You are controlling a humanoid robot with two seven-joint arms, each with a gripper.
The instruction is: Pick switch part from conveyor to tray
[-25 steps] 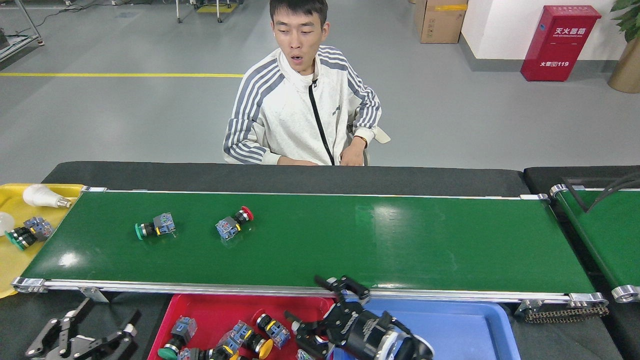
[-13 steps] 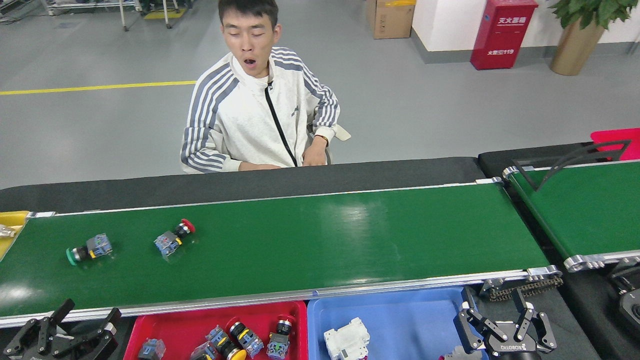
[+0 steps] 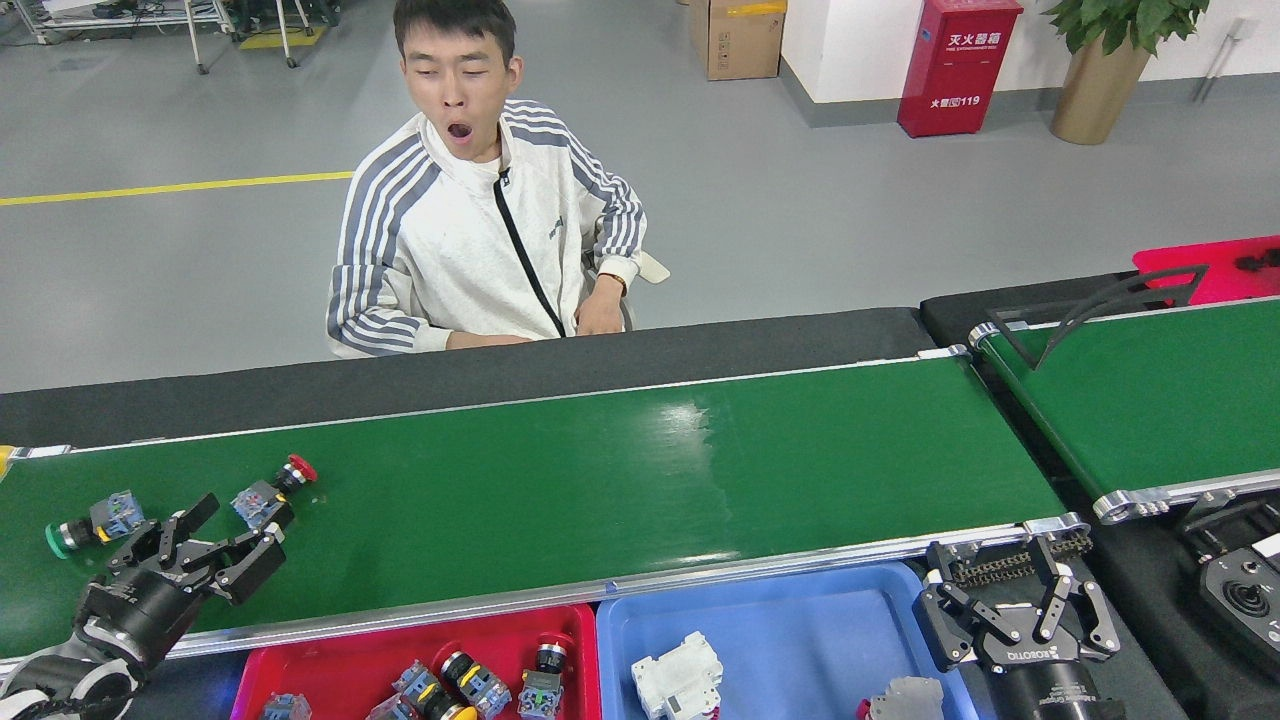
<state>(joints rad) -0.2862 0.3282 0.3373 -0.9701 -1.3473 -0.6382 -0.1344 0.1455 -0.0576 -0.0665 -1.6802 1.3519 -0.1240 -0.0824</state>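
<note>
The left gripper hangs over the conveyor, fingers spread wide with nothing in them, just beside the red-capped switch part. The right gripper sits by the blue tray, fingers spread too

The long green conveyor belt looked smooth and glossy between brushed aluminium side rails; the red plastic tray and blue plastic tray shone faintly
</note>
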